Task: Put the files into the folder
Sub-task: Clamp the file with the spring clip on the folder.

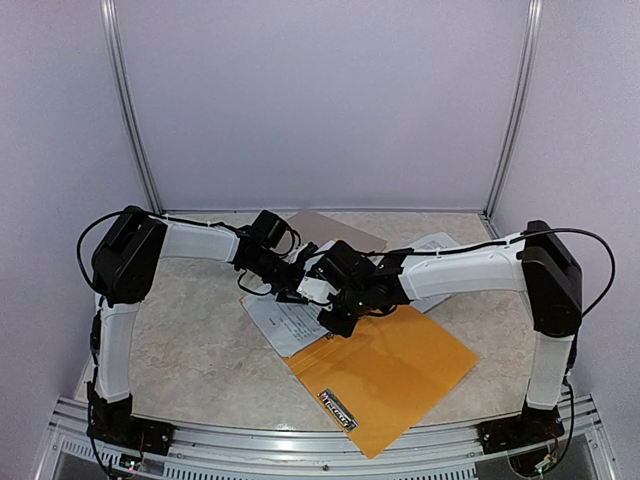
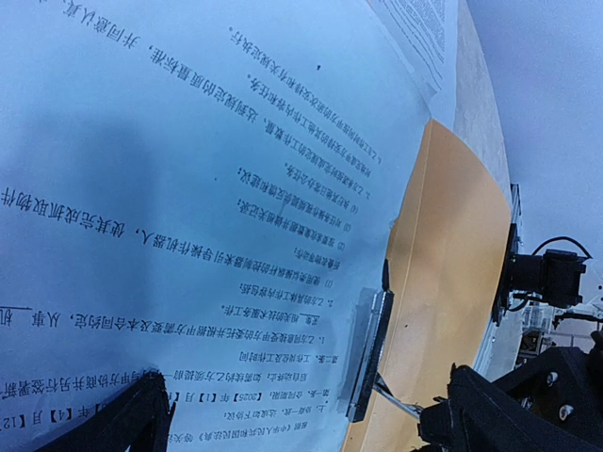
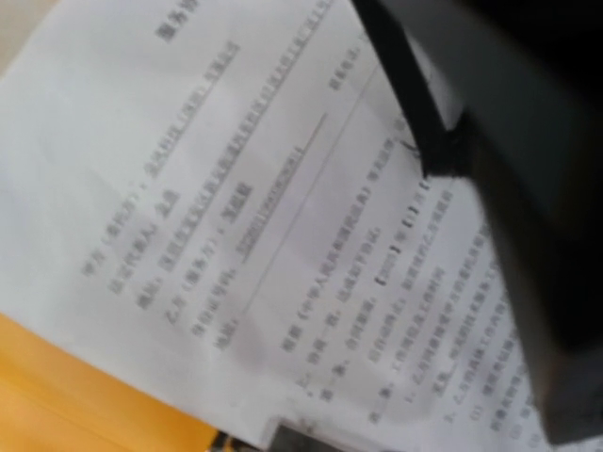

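Note:
The files (image 1: 283, 322) lie as white printed sheets at the table's middle, with their right edge over the orange folder (image 1: 385, 375). They fill the left wrist view (image 2: 188, 207) and the right wrist view (image 3: 245, 217). My left gripper (image 1: 281, 281) hovers just above them, open wide, its dark fingertips (image 2: 127, 424) far apart with nothing between them (image 2: 301, 410). From the right, my right gripper (image 1: 307, 293) reaches the sheets' edge by the folder (image 2: 452, 245). One thin grey finger (image 2: 370, 347) lies along that edge, and a second shows as a shadow through the paper. The gap between its jaws is hidden (image 3: 303, 441).
A grey-brown clipboard (image 1: 338, 229) lies at the back, behind the two wrists. Another printed sheet (image 1: 436, 246) sits at the back right under the right forearm. The left gripper's dark body (image 3: 513, 188) crowds the right wrist view. The folder reaches to the table's near edge.

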`<state>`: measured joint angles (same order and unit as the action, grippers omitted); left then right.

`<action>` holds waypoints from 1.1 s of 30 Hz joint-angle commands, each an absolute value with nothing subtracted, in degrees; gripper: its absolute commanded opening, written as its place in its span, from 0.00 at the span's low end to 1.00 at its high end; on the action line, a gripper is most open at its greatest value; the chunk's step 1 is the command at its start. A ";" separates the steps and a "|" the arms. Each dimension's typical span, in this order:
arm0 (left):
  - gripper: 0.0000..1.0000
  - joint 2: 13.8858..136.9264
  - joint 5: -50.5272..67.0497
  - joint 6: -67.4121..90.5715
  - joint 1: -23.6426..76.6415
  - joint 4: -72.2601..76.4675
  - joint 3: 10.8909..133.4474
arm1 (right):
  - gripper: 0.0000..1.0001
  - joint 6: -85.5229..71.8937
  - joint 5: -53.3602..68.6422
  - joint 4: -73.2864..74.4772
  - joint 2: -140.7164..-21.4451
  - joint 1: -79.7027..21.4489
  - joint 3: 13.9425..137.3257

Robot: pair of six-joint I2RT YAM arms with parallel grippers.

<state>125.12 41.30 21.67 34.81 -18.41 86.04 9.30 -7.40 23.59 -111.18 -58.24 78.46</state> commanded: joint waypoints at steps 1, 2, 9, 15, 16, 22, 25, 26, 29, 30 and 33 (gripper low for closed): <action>0.99 129.11 40.61 22.15 35.95 -22.85 84.64 | 0.31 8.46 -10.13 25.63 -112.21 -58.73 80.23; 0.99 129.05 40.52 22.15 35.95 -22.85 84.62 | 0.30 8.11 -10.69 25.91 -112.07 -58.64 80.29; 0.99 128.94 40.43 22.15 35.95 -22.77 84.19 | 0.31 2.78 -13.50 27.74 -110.21 -57.27 77.97; 0.99 128.93 40.43 21.91 35.95 -22.85 83.98 | 0.34 -2.13 -14.54 27.28 -107.74 -55.74 74.22; 0.99 128.94 40.43 21.89 35.95 -22.85 83.90 | 0.34 -3.22 -14.56 27.05 -107.20 -55.31 73.60; 0.99 128.61 40.43 22.05 35.94 -22.19 83.02 | 0.39 -7.01 -13.03 24.74 -104.32 -53.38 70.10; 0.99 128.60 40.43 22.13 35.95 -22.07 82.66 | 0.44 -8.65 -12.56 24.12 -104.09 -52.28 69.04; 0.99 128.59 40.44 22.15 35.95 -22.06 82.66 | 0.46 -9.18 -12.48 23.94 -103.94 -52.03 68.77; 0.99 128.58 40.43 22.14 35.97 -22.11 82.57 | 0.54 -9.26 -9.58 21.96 -102.14 -51.57 67.10; 0.99 128.55 40.35 22.15 35.95 -22.14 82.53 | 0.57 -9.13 -8.14 21.02 -101.19 -51.52 66.38; 0.99 128.43 40.34 22.15 36.03 -22.15 82.59 | 0.63 -8.40 -4.11 18.77 -98.60 -51.55 65.09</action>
<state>125.16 41.74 21.65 34.81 -17.04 85.47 -7.88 -9.78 22.70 -103.44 -51.75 66.63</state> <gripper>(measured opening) 0.987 0.606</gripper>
